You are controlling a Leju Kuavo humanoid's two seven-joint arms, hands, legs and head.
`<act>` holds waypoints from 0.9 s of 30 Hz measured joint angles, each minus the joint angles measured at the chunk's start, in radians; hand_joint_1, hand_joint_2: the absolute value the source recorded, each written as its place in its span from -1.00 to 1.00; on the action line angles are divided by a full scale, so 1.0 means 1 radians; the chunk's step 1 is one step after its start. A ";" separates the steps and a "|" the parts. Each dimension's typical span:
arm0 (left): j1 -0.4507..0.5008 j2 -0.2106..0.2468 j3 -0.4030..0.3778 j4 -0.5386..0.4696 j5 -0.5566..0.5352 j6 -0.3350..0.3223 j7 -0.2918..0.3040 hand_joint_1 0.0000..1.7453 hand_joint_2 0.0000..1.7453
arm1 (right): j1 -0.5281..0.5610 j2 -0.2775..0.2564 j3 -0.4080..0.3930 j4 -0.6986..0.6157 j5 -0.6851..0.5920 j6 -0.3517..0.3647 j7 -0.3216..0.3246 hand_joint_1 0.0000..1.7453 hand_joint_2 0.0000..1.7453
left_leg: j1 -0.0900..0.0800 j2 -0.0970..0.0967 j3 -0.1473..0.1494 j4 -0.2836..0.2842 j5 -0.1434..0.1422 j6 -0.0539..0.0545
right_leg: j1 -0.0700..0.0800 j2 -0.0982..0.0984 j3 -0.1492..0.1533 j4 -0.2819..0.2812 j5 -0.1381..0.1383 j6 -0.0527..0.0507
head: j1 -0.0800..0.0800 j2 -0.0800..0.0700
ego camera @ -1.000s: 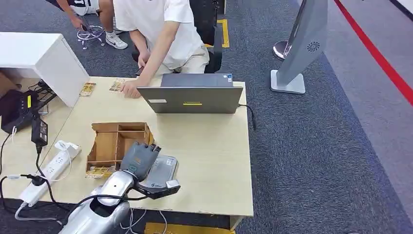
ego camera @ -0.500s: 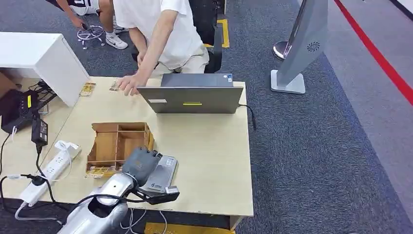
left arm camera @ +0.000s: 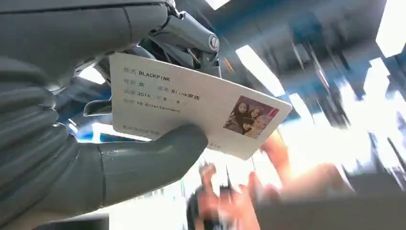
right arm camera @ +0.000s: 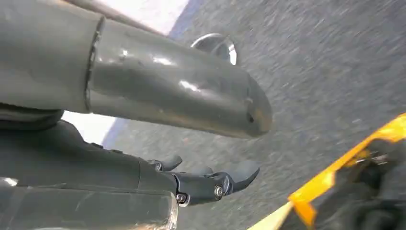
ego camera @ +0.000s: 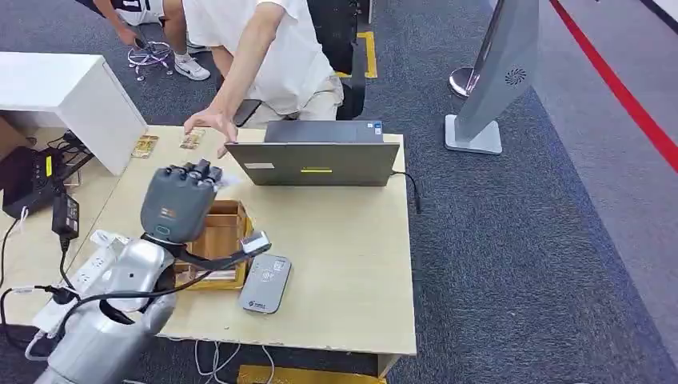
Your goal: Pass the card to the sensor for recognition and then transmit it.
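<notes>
Since a second ago the left hand (ego camera: pixel 177 202) has risen off the sensor (ego camera: pixel 265 294) toward the person's hand (ego camera: pixel 209 122). Its thumb and fingers pinch the card (left arm camera: pixel 191 110). Right hand (right arm camera: pixel 143 158) hangs over carpet, fingers apart, holding nothing

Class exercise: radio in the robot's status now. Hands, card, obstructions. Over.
Left hand raised, holding card. Right hand empty, fingers apart. Sensor on table, uncovered. Person's hand reaching just beyond the raised hand.
</notes>
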 joint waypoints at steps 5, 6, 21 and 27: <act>-0.079 0.041 0.090 -0.023 -0.030 0.020 -0.003 1.00 1.00 | -0.026 -0.031 0.019 -0.003 -0.053 0.000 -0.044 -1.00 -1.00 | 0.000 0.000 0.000 0.000 0.001 0.000 | 0.000 0.000 0.000 0.000 0.000 0.000 | 0.001 0.000; -0.094 0.050 0.101 -0.023 -0.036 0.000 0.003 1.00 1.00 | -0.031 -0.035 0.019 -0.003 -0.066 0.000 -0.047 -1.00 -1.00 | 0.000 0.000 0.000 0.000 0.001 0.000 | 0.000 0.000 0.000 0.000 0.000 0.000 | 0.000 0.000; -0.127 0.083 0.131 0.112 -0.045 0.009 0.012 -1.00 1.00 | -0.037 -0.054 0.035 -0.012 -0.069 0.000 -0.024 -1.00 -1.00 | 0.000 0.000 0.000 0.000 0.002 0.000 | 0.000 0.000 0.000 0.000 0.000 0.001 | 0.001 0.000; -0.118 0.080 0.133 0.131 -0.039 0.028 0.012 -1.00 1.00 | -0.023 -0.054 0.037 -0.013 -0.053 0.000 -0.012 -1.00 -1.00 | 0.000 0.000 0.000 0.000 0.002 0.000 | 0.000 0.000 0.000 0.000 0.001 0.001 | 0.001 0.000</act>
